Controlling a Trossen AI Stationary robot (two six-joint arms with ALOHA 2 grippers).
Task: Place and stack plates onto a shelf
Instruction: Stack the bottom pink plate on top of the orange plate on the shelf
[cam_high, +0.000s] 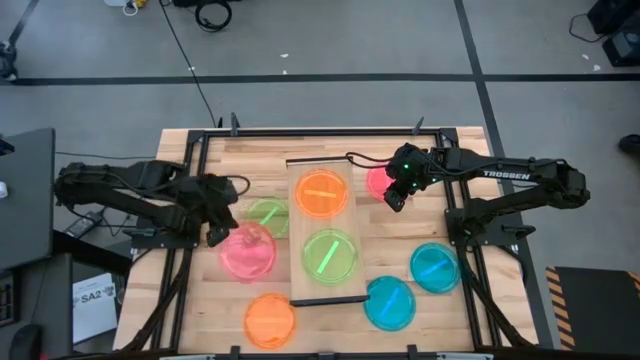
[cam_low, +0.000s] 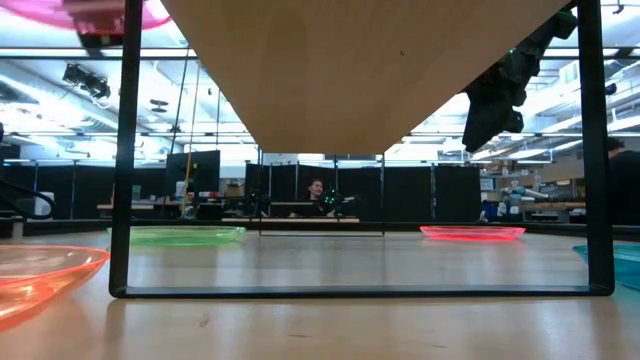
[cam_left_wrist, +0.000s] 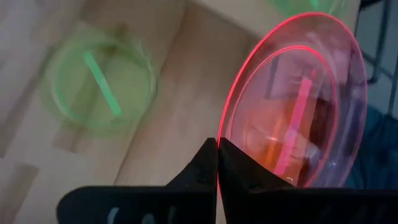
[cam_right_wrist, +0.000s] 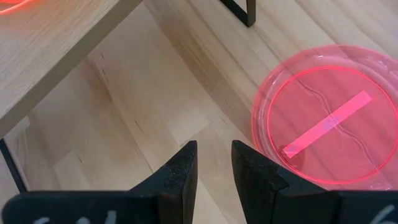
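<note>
**Left arm carrying a pink plate toward the shelf**

The left gripper (cam_high: 217, 236), at centre-left of the high view, is pinching the rim of a pink plate (cam_high: 247, 251), its fingers pressed together on the edge. In the left wrist view that plate (cam_left_wrist: 298, 106) is standing steeply tilted, its face turned sideways and its embossed bar running roughly up the frame. It is hanging just left of the shelf (cam_high: 321, 290), whose long axis is running top to bottom through the frame's middle.

An orange plate (cam_high: 321, 194) and a green plate (cam_high: 329, 254) are already lying flat on the shelf.

Judging from this, the transfer step is under way. The next move likely calls for levelling the plate and lowering it onto the board or onto another plate.

The right gripper (cam_high: 396, 193), at upper right of centre, is hovering with fingers slightly apart beside a second pink plate (cam_right_wrist: 323, 118) lying on the table (cam_high: 460, 310).
</note>
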